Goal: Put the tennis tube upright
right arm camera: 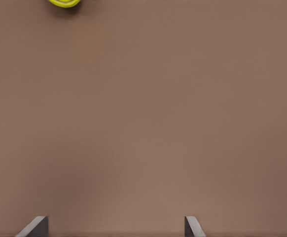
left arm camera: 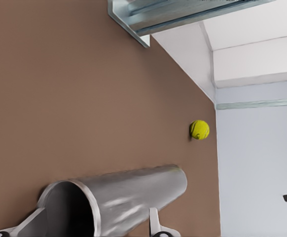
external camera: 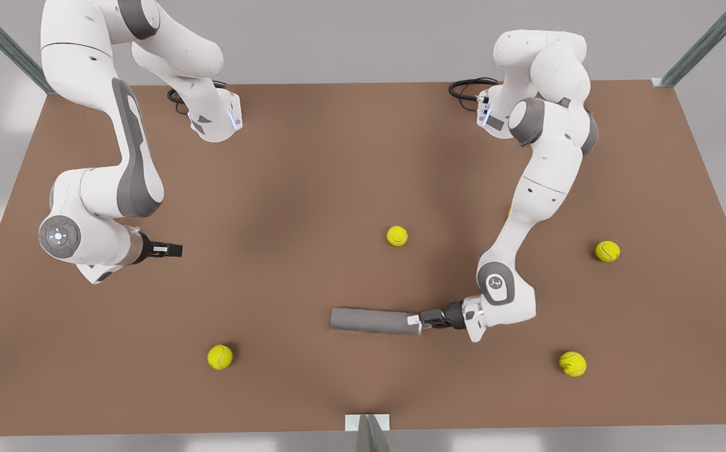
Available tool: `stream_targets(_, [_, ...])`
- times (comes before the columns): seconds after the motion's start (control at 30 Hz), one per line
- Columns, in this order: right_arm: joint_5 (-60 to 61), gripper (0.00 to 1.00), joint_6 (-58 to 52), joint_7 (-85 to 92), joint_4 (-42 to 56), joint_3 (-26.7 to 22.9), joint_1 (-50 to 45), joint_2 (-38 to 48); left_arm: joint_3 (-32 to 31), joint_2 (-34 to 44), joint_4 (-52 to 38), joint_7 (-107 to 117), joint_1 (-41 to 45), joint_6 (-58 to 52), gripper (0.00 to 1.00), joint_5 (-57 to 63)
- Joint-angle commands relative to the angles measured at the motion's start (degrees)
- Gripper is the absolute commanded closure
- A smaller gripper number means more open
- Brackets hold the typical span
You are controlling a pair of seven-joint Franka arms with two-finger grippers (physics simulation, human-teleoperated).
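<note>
The tennis tube (external camera: 372, 321) is a dark grey cylinder lying on its side on the brown table, near the front middle. In the left wrist view the tennis tube (left arm camera: 133, 192) shows its open silvery-rimmed end toward the camera. My left gripper (external camera: 418, 321) is at the tube's end toward the front view's right, and its fingers (left arm camera: 155, 222) press both sides of that rim, so the left gripper (left arm camera: 94, 219) is shut on it. My right gripper (external camera: 171, 250) waits at the front view's left above bare table, and in the right wrist view this gripper (right arm camera: 115, 229) is open with nothing between its fingers.
Several yellow-green tennis balls lie about: one (external camera: 397, 236) behind the tube, one (external camera: 220, 356) at the front left, two (external camera: 607, 251) (external camera: 573, 363) at the right. A metal frame post (external camera: 369, 430) stands at the front edge. A ball (left arm camera: 199, 130) lies beyond the tube.
</note>
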State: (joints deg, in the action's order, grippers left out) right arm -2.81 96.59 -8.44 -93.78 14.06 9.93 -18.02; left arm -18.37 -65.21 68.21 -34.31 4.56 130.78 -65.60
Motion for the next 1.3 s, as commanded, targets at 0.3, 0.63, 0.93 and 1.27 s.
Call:
stream_targets(0.3, [0.0, 0.0, 0.0, 0.0, 0.0, 0.0, 0.0, 0.0, 0.0, -0.1, 0.1, 0.2, 0.9, 0.9, 0.11, -2.5])
stream_targets(0.63, [0.0, 0.0, -0.2, 0.1, 0.0, 0.0, 0.4, 0.0, -0.1, 0.5, 0.9, 3.5, 1.3, 0.9, 0.6, -10.1])
stream_targets(0.93, [0.0, 0.0, -0.1, 0.1, -0.1, 0.0, 0.4, -0.1, -0.1, 1.1, 0.9, 9.7, 1.0, 0.3, 0.78, -12.4])
stream_targets(1.27, [0.0, 0.0, -0.2, 0.1, -0.1, 0.0, 0.4, -0.1, -0.2, 6.2, 2.8, 17.6, 1.2, 1.8, 0.78, -11.9])
